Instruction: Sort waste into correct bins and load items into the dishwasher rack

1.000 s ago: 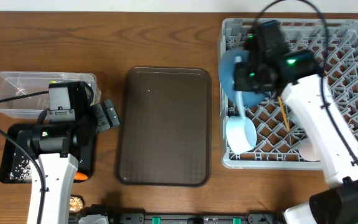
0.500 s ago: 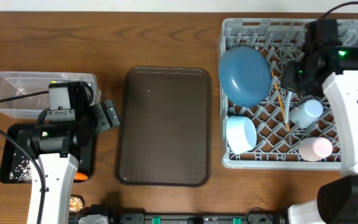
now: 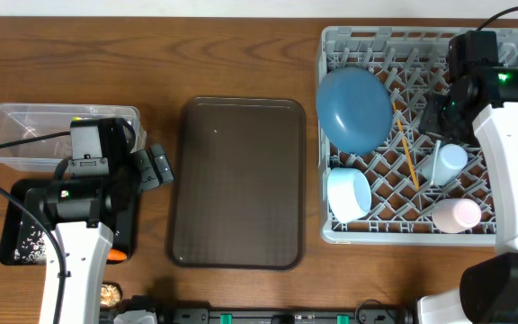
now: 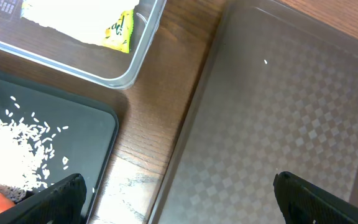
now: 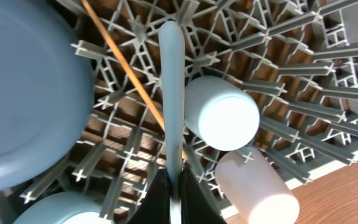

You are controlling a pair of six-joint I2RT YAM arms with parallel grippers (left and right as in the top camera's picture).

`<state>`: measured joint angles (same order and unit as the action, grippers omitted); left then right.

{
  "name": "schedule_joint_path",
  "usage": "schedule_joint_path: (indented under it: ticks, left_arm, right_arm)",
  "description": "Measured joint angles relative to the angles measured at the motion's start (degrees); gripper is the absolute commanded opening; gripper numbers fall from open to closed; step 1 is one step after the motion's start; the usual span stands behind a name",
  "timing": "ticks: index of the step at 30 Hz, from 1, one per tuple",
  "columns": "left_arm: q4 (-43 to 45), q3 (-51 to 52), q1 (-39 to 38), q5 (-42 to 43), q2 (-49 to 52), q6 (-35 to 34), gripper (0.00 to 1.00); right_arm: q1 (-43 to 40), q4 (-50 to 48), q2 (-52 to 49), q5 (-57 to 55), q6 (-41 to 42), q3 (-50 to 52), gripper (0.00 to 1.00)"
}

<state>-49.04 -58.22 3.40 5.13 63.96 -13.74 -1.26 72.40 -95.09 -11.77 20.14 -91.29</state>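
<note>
Prob. robot test bench w/ mock dish setup (lab vs home unclear): wood table [image 3: 241, 54], 2 arms [image 3: 77, 261], dishwasher rack [image 3: 331, 40] under right gripper [image 5: 174, 183].

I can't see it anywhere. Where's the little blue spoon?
The right gripper pinches the pale blue spoon over the dishwasher rack; in the right wrist view it sits between the chopstick and the light blue cup.

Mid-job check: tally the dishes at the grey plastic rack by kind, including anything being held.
Plates: 1, large round blue plate
Bowls: 1, small white bowl
Cups: 2, light blue cup, pink cup
Chopsticks: 1, thin wooden chopstick
Spoons: 1, pale blue spoon, held in the right fingers
Total: 6
</note>
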Motion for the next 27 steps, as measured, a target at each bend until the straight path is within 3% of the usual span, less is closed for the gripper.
schedule_joint_path:
  ticks: [10,12,15,27]
  left_arm:
    - [0.0,0.0,-0.02,0.0,0.0,0.0,0.98]
    - [0.0,0.0,0.0,0.0,0.0,0.0,0.98]
    - [-0.02,0.0,-0.02,0.0,0.0,0.0,0.98]
    - [0.0,0.0,-0.02,0.0,0.0,0.0,0.98]
  right_arm:
    - [0.11,-5.81,-1.97,0.15,-7.87,2.27,0.01]
    - [0.39,-6.45,-1.99,0.28,-9.38,2.27,0.07]
    - [0.83,-7.82,-2.03,1.14,-11.58,2.27,0.32]
    - [4.7,-8.83,-1.16,10.21,-14.95,1.68,0.4]
